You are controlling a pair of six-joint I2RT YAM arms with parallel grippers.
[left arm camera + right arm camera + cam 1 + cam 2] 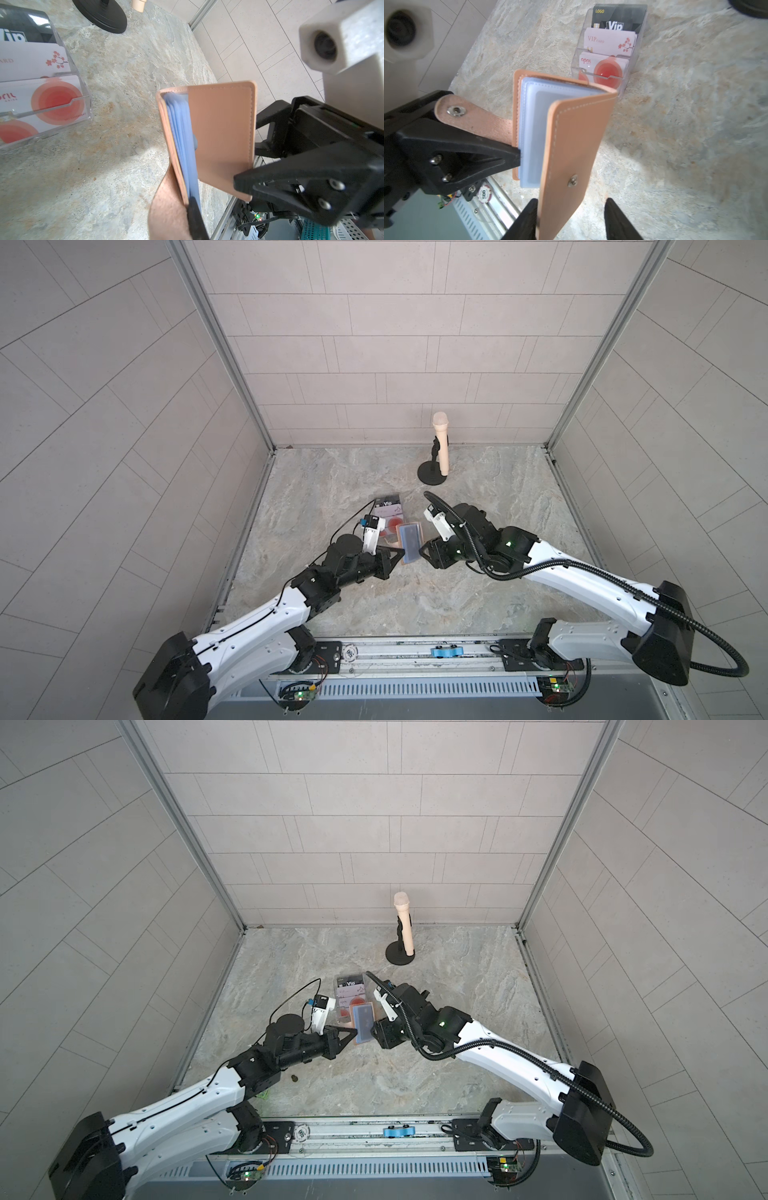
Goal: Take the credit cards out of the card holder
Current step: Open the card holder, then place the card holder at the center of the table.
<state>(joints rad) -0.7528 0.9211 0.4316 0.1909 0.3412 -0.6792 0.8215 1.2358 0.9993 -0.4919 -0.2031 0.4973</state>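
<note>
Tan-pink leather, the card holder [571, 135] is held upright and partly open between the two hands. The left hand [518, 154] is clamped on the back cover and the blue-grey sleeves [533, 128], just beside the snap tab [473, 118]. The right hand [571, 200] has its fingers apart and straddles the edge of the front cover, with one finger against it. Beyond both hands' fingertips the credit cards [608, 43], dark grey, pale pink and white with red circles, stand tiered in a clear box [602, 78] on the table [685, 145].
</note>
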